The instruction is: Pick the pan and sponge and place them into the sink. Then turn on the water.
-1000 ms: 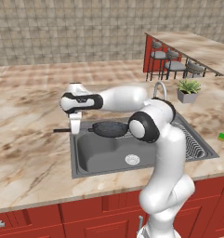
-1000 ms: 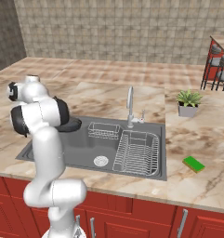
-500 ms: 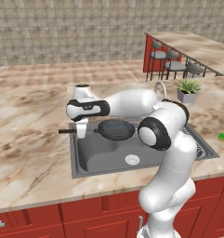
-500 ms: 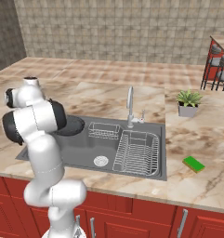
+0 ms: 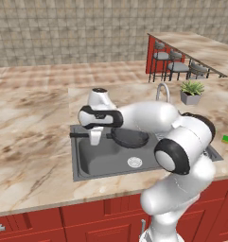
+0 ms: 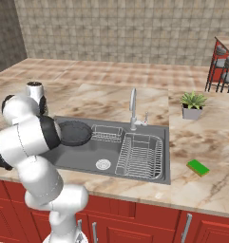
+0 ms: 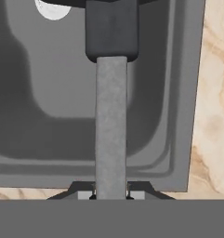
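I have the gripper clamped tight on the pan handle, holding the pan over the sink basin. Farther right, the sponge lies on the counter beyond the draining rack.

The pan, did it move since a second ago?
Yes. The pan, held by its handle in the tool, has come lower, toward the sink floor and its drain.

One pan, one sponge, one sink, one faucet, one potted plant.
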